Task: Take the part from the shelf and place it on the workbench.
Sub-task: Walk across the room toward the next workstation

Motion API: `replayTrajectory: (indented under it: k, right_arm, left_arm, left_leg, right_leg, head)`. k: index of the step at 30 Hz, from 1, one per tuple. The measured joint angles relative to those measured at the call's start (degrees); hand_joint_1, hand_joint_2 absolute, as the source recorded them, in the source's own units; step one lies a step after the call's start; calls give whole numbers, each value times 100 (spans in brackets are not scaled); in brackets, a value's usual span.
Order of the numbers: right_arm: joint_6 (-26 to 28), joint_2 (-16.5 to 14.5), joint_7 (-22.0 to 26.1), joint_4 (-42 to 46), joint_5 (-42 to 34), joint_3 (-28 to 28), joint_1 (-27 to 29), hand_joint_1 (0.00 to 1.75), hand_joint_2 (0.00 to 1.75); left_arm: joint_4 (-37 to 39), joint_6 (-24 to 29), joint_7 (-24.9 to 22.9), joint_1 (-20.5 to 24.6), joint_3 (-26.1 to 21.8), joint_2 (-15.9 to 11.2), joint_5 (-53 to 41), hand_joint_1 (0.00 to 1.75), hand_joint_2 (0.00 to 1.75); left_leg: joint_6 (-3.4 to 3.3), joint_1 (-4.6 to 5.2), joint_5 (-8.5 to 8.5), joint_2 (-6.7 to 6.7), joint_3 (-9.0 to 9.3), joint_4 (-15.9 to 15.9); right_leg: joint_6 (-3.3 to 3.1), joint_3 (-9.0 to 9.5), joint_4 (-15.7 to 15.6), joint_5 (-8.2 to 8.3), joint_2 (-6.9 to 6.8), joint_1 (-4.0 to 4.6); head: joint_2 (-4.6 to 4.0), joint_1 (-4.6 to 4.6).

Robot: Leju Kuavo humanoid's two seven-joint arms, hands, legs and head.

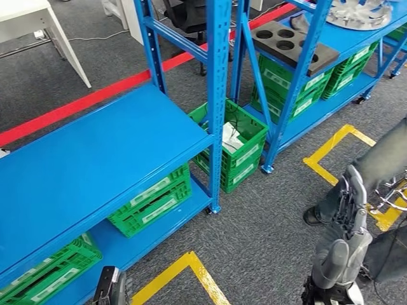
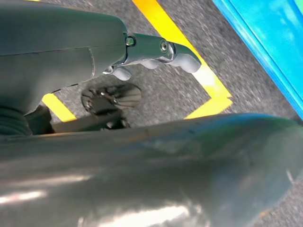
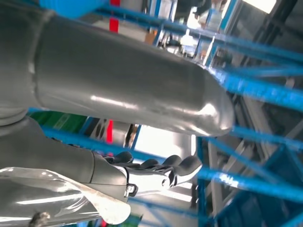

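Plainly the silvery part [image 1: 357, 13] lies on the far shelf [image 1: 336, 47], well apart from me; my left hand [image 1: 112, 289] and right hand [image 1: 341, 248] hang empty, fingers loosely spread. Reaching up, my right could strike the person's leg [image 1: 384, 159] just beside it.

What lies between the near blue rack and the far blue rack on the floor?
In the head view, a green crate stands on the grey carpet between the near blue rack and the far blue rack.
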State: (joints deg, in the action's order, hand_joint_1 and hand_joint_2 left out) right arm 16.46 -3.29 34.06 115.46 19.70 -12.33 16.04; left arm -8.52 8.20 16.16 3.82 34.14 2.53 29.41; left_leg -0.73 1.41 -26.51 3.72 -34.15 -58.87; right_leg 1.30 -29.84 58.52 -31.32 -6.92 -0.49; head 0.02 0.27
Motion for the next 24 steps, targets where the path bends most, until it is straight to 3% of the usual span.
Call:
replayTrajectory:
  k: [1,3,5,7,8,9,11,12,14,16,18,20,22,23,24]
  right_arm:
    - [0,-2,-1,1,0,3,-7,0,0]
    - [0,-5,3,5,1,13,-11,0,0]
    - [1,-5,3,5,2,22,5,0,0]
    - [1,-5,-2,0,3,27,21,0,0]
    - [3,-5,-1,-1,5,29,23,0,0]
    - [5,-5,-1,-1,7,32,23,0,0]
    - [11,-5,-2,-2,11,38,21,0,0]
    - [14,-8,1,-1,13,41,24,0,0]
    - [19,-12,1,0,15,47,34,0,0]
    - [21,-16,1,1,17,53,30,0,0]
    - [25,-32,4,2,17,61,30,0,0]
    - [29,-50,6,2,16,70,51,0,0]
    - [24,-60,7,1,11,75,66,0,0]
    - [17,-64,8,1,10,76,68,0,0]
    - [10,-71,9,1,7,76,68,0,0]
  left_arm:
    - [0,0,0,-14,0,2,-3,0,0]
    - [0,3,3,-13,-1,4,-3,0,0]
    - [0,4,7,14,1,17,-4,0,0]
    - [0,2,8,21,7,34,-5,0,0]
    - [0,1,8,19,9,36,-5,0,0]
    - [0,1,8,16,11,37,-5,0,0]
    - [0,0,8,17,11,36,-5,0,0]
    - [0,0,9,21,11,35,-5,0,0]
    - [0,0,12,18,13,32,-5,0,0]
    - [1,1,14,-10,13,23,-4,0,0]
    - [1,2,14,-23,13,20,-3,0,0]
    - [1,2,14,-3,13,24,-2,0,0]
    - [1,2,12,5,13,26,9,0,0]
    - [2,2,9,-2,13,26,16,0,0]
    - [2,2,7,-10,13,25,21,0,0]
  left_leg:
    - [-24,-13,15,-68,19,39]
    - [-83,-58,55,-207,70,124]
    - [-119,-83,70,-348,84,148]
    - [-130,-84,66,-509,89,145]
    - [-128,-87,61,-594,97,141]
    - [-120,-91,55,-680,108,135]
    - [-77,-97,27,-835,115,103]
    - [-49,-99,15,-911,98,75]
    - [13,-111,17,-1038,43,42]
    - [67,-128,21,-1094,10,29]
    - [132,-115,-119,-862,-91,-198]
    - [191,-120,-428,-549,-398,-838]
    - [214,-147,-621,-452,-716,-1459]
    - [212,-155,-572,-437,-758,-1524]
    - [200,-157,-421,-417,-687,-1365]
  right_leg:
    - [28,13,3,-28,14,-3]
    - [72,-89,254,-212,268,-13]
    - [94,-432,906,-510,582,-26]
    - [116,-762,1421,-604,665,-27]
    - [123,-814,1420,-498,677,-30]
    - [125,-765,1215,-298,694,-35]
    - [118,-502,525,105,888,-66]
    - [102,-377,257,199,1004,-83]
    - [46,-270,70,193,1123,-87]
    - [-17,-236,40,204,1010,-82]
    - [-74,-191,11,203,868,-95]
    - [-117,-150,2,179,699,-91]
    - [-132,-124,2,148,532,-80]
    - [-132,-107,3,130,455,-78]
    - [-129,-82,3,110,385,-75]
  head:
    - [0,1]
    - [0,25]
    - [0,53]
    - [0,59]
    - [0,59]
    - [0,58]
    - [0,58]
    - [0,55]
    - [0,51]
    - [0,52]
    - [0,19]
    - [0,-14]
    - [0,-15]
    - [0,-16]
    - [0,-16]
